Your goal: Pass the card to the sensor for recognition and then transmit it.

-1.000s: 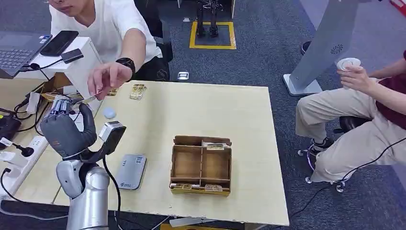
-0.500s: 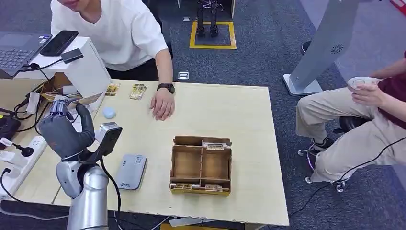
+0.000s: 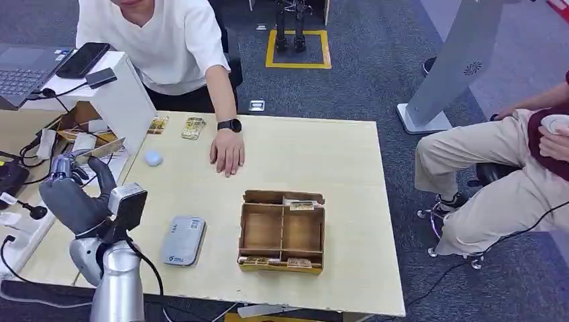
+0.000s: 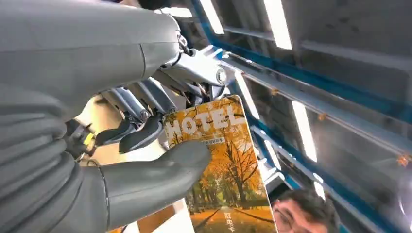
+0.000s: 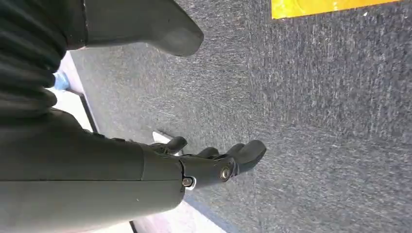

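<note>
We found the hotel key card point(image 4: 221, 165) pinched between thumb and fingers point(image 4: 141, 137) of the left hand point(image 3: 70, 194), raised above the table's point(image 3: 322, 154) left edge, near the grey card reader point(image 3: 182, 240). The right hand point(image 5: 194, 165) held nothing, fingers loosely apart. A person's hand point(image 3: 228, 153) rested on the table.

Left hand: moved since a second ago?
Yes. The left hand, holding the card, has drifted toward the table's left edge and nearer the camera, farther from the grey sensor, which stayed put.
</note>
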`<state>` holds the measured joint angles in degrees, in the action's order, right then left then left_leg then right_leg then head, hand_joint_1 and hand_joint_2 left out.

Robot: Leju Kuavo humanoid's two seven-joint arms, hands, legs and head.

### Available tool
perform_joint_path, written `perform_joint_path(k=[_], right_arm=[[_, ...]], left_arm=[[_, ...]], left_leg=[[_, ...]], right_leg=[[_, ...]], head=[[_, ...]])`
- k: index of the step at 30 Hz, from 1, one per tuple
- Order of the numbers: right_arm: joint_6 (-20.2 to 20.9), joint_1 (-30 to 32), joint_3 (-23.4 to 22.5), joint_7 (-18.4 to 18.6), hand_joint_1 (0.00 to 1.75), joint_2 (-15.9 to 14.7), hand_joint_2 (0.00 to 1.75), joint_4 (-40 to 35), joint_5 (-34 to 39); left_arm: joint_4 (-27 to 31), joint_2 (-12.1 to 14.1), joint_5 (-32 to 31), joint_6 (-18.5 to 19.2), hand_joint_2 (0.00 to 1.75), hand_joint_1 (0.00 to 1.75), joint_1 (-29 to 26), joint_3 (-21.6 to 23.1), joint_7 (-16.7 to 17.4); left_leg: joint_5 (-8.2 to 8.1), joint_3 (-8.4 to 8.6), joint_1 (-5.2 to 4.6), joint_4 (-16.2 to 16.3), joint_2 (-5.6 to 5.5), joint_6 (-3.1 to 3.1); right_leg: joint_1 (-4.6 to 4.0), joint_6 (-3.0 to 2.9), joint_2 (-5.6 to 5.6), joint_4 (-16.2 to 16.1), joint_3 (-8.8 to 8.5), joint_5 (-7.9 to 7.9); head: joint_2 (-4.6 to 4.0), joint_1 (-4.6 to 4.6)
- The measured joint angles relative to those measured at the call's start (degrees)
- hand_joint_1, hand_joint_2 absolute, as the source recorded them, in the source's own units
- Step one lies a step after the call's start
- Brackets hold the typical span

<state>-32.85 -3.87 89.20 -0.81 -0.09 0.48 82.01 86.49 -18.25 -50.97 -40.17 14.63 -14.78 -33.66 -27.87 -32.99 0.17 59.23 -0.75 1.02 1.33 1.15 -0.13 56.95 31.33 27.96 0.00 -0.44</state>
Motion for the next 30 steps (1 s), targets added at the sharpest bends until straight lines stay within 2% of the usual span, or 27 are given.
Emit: perform_joint_path(k=[5,9,14,18,25,30], right_arm=[[-0.6,0.1,-0.1,-0.1,0.0,0.0,1.75,0.0,0.5],[-1.0,0.4,-0.3,-0.3,0.0,0.0,1.75,0.0,1.4],[-1.3,0.8,-0.5,-1.0,0.0,0.0,1.75,0.0,1.6],[-1.3,0.9,-0.5,-1.0,0.0,0.0,1.75,0.0,1.7],[-1.0,1.1,-0.5,-1.1,0.0,0.0,1.75,0.0,1.7],[-0.8,1.3,-0.5,-1.1,0.0,0.0,1.75,0.0,1.8]], left_arm=[[0.0,0.0,4.0,0.0,1.75,1.75,-0.8,0.1,-2.1],[0.7,0.5,8.0,0.0,1.75,1.75,-4.0,2.3,-4.2],[4.9,1.1,4.0,0.0,1.75,1.75,-7.2,3.5,-5.7],[6.7,1.2,3.3,0.0,1.75,1.75,-8.2,3.5,-5.9],[9.3,1.5,-8.4,0.0,1.75,1.75,-11.4,3.4,-5.1],[10.0,1.6,-11.9,0.0,1.75,1.75,-13.5,3.4,-4.6]], left_leg=[[0.0,0.01,0.0,0.0,-0.03,0.0],[0.0,0.01,0.0,0.0,-0.03,0.0],[-0.02,0.0,0.0,0.0,-0.02,-0.01],[-0.01,-0.01,0.0,0.0,-0.05,0.0],[0.0,0.0,0.0,0.0,-0.05,-0.01],[0.0,-0.01,0.0,0.0,-0.05,-0.01]], right_leg=[[0.01,0.0,-0.03,0.0,0.0,0.0],[0.0,0.0,-0.03,0.0,0.0,0.0],[0.0,-0.01,0.0,0.0,0.02,0.02],[0.0,0.0,-0.08,0.0,0.0,0.02],[0.0,-0.01,-0.07,0.0,-0.02,0.02],[0.0,-0.01,-0.06,0.0,0.0,0.02]], head=[[0.02,-0.02],[0.02,-0.02],[0.0,-0.02],[0.02,-0.02],[0.0,-0.02],[0.0,-0.02]])
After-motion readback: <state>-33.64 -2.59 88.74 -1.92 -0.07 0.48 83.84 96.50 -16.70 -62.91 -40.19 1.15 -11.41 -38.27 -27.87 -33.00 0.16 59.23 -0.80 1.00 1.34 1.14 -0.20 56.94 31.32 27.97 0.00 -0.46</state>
